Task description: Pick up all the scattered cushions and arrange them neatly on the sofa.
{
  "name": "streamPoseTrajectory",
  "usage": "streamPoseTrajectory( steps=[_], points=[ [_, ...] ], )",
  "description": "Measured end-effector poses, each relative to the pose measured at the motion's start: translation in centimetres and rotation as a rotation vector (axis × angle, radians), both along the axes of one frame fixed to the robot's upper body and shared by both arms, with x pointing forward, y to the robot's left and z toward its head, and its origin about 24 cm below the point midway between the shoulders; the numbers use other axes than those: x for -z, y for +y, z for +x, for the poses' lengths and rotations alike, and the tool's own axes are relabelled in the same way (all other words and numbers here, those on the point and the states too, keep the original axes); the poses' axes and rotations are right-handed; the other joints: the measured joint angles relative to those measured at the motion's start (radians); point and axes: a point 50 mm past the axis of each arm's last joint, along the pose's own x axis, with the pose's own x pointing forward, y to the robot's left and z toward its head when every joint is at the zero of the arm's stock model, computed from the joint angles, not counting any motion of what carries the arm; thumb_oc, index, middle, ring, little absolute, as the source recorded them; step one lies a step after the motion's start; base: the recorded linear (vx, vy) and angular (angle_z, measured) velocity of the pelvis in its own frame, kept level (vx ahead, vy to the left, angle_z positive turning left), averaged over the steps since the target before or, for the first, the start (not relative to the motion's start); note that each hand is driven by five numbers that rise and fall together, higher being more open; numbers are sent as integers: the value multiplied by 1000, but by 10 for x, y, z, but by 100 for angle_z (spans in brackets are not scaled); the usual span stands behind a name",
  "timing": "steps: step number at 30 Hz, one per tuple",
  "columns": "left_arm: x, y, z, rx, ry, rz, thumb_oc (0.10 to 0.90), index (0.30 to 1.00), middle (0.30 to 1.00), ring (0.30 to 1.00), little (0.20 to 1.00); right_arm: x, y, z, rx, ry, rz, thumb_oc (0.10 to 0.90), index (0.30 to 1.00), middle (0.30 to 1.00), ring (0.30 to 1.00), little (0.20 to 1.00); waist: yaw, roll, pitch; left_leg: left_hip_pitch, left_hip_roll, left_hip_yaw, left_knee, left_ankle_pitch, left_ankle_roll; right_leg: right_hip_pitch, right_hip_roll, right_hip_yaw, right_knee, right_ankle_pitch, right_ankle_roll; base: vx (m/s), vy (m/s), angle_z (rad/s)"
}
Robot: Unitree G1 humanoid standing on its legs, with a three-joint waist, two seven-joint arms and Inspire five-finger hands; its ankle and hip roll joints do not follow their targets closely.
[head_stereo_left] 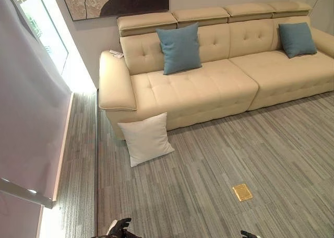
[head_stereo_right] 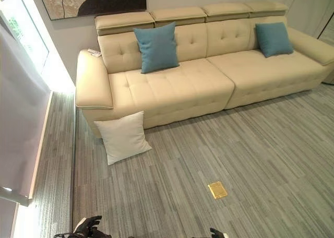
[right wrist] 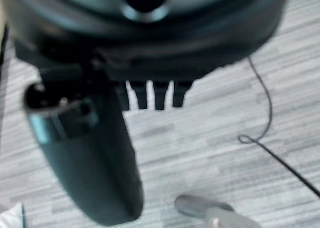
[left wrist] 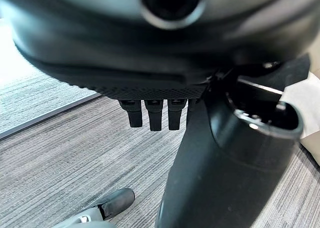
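Observation:
A white cushion stands on the grey carpet, leaning against the front of the cream sofa below its left armrest. Two blue cushions rest upright against the sofa's backrest, one on the left seat and one at the far right. My left hand shows at the bottom edge, well short of the white cushion. Its fingers hang straight over the carpet and hold nothing. My right hand barely shows at the bottom right, its fingers straight too and empty.
A small gold floor plate lies in the carpet ahead of my right hand. A glass wall with a blind runs along the left. A small white object sits on the sofa's left armrest. Open carpet lies between me and the sofa.

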Motion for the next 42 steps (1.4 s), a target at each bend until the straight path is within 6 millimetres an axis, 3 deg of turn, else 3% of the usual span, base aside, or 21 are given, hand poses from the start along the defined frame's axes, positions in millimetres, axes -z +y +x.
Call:
streamPoseTrajectory(
  steps=[14,23,30,31,32,33,35,38,42],
  points=[
    [1,0,-3,2,7,4,800,900,900,900,900,2,6,1,-48,10,0,800,900,900,900,900,4,-2,-6,3,1,-4,0,1,-1,5,1,-5,0,2,0,-13,-22,1],
    [2,2,-7,-5,21,8,800,900,900,900,900,2,8,1,-75,18,-5,800,900,900,900,900,7,-11,-14,-24,6,-50,0,19,-26,-1,10,-37,6,3,-4,-51,-38,14],
    [-3,0,11,1,-25,5,800,900,900,900,900,0,3,6,-72,19,-29,800,900,900,900,900,26,-11,22,-123,4,-122,67,36,-57,-37,14,-145,7,19,-36,-60,15,36],
    [-3,-1,14,2,-30,4,800,900,900,900,900,0,3,7,-71,16,-30,800,900,900,900,900,29,-13,29,-140,5,-120,74,26,-68,-50,13,-152,7,25,-47,-8,67,53],
    [-5,-1,20,5,-46,4,800,900,900,900,900,0,3,10,-74,10,-29,800,900,900,900,900,23,-14,41,-170,11,-67,108,-4,-71,-58,-1,-178,7,34,-66,3,50,50],
    [-6,-1,23,7,-51,5,800,900,900,900,900,-1,4,11,-75,6,-28,800,900,900,900,900,21,-34,56,-180,12,-32,131,-13,-65,-66,-17,-199,6,35,-68,59,107,63],
    [-7,0,28,9,-58,9,800,900,900,900,900,-1,3,13,-76,2,-30,800,900,900,900,900,22,-47,65,-175,20,15,151,-17,-58,-67,-42,-201,7,24,-57,86,71,38],
    [-3,-1,18,2,-28,7,800,900,900,900,900,-2,2,14,-76,1,-32,800,900,900,900,900,20,-12,58,-112,49,11,93,-23,-50,-66,-31,-200,12,29,-21,134,135,2],
    [-4,2,18,2,-28,12,800,900,900,900,900,0,11,17,-89,-2,-11,800,900,900,900,900,28,-24,65,-97,27,13,72,-23,-26,-94,-65,-191,64,15,12,95,167,-1]
  ],
)
